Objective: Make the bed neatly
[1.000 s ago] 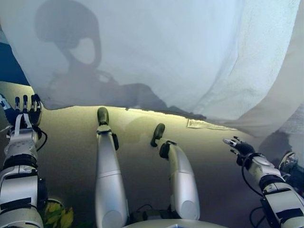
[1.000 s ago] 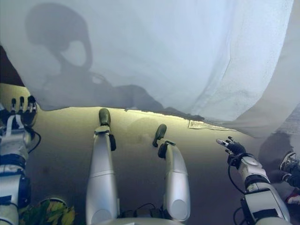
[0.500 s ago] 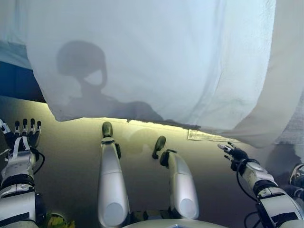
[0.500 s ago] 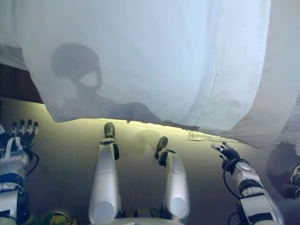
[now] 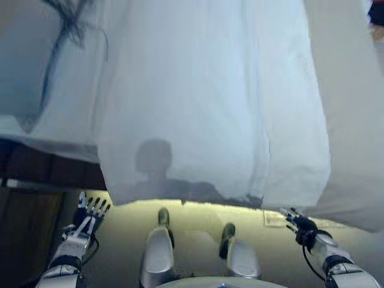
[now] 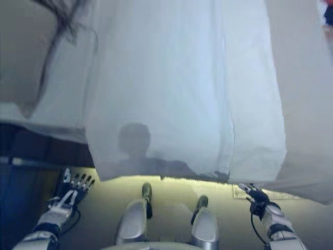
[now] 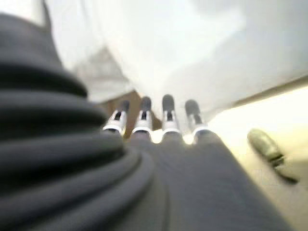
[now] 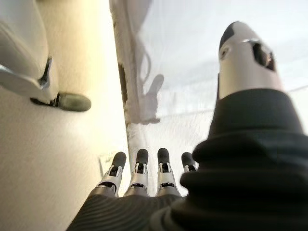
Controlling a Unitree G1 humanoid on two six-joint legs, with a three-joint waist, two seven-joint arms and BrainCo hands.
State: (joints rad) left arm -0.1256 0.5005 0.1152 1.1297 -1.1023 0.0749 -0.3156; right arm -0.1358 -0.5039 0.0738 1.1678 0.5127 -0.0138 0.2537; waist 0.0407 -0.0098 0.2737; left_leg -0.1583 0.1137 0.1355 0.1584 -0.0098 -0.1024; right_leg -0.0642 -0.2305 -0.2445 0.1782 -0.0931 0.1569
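A white bed sheet (image 5: pixel 210 102) covers the bed and hangs over its near edge, its hem just above the floor. My left hand (image 5: pixel 87 213) is open with straight fingers, low beside the sheet's left lower corner, holding nothing; its fingers (image 7: pixel 166 118) show in the left wrist view, pointing at the sheet (image 7: pixel 192 57). My right hand (image 5: pixel 299 223) is open near the sheet's right lower hem, holding nothing; its fingers (image 8: pixel 139 168) point at the sheet (image 8: pixel 192 48).
A darker bed side (image 5: pixel 48 171) shows under the sheet at the left. A pale beige cover (image 5: pixel 354 120) lies along the bed's right. A small white paper (image 5: pixel 274 219) lies on the yellowish floor (image 5: pixel 192 216) near my right hand.
The camera has tilted up, so more of the bed shows and the hands sit lower in view. Both hands stay open and empty near the hem.
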